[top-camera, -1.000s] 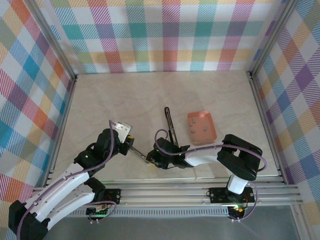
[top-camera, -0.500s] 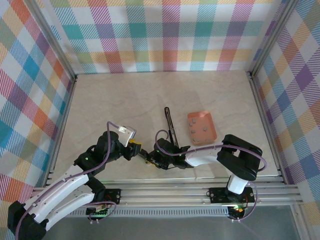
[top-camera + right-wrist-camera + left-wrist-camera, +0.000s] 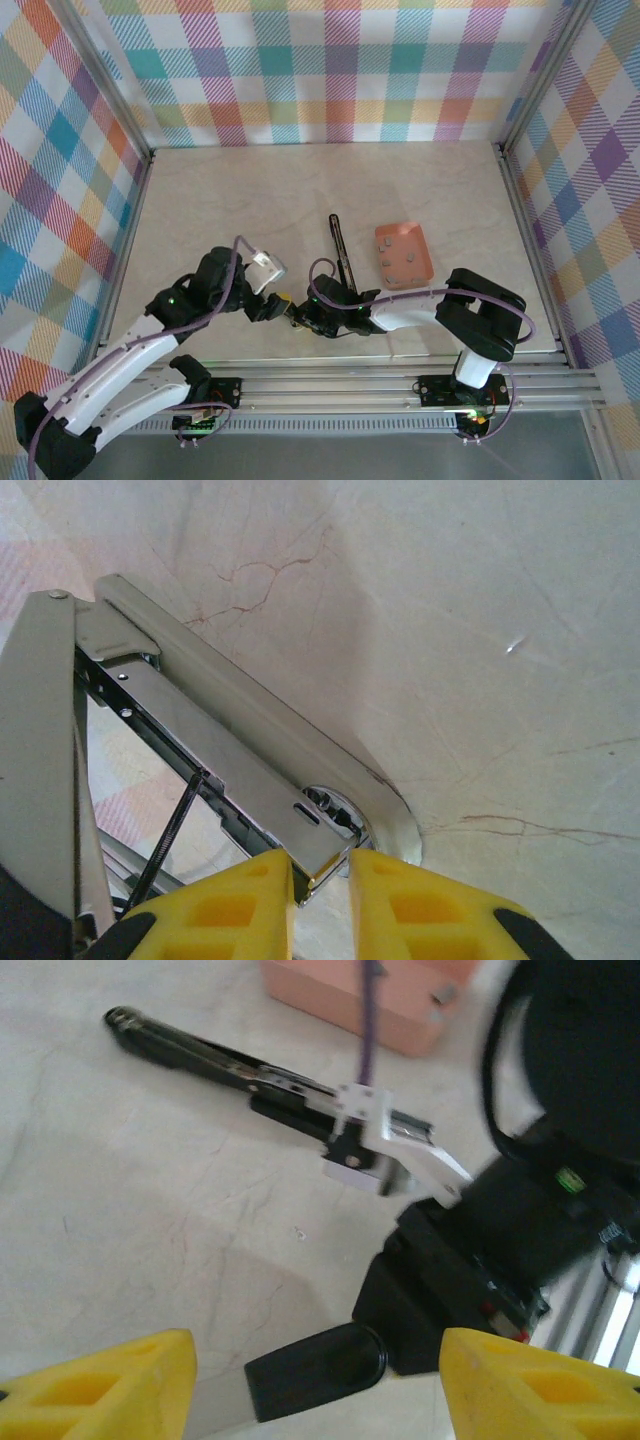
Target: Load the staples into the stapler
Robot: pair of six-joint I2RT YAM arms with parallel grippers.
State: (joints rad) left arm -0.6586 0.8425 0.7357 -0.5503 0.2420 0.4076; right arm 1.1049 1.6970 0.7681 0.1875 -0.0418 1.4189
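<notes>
Black-and-chrome stapler (image 3: 340,250) hinged open, long axis near-to-far. Right claw (image 3: 320,880) pinched on a separate grey stapler's chrome end. Left claw (image 3: 318,1380) wide, empty, just left. Pink staple tray (image 3: 403,255) right of stapler.

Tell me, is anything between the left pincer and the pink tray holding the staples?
Yes. The black-and-silver stapler, lying open, sits between the open left pincer and the pink plastic tray.
</notes>
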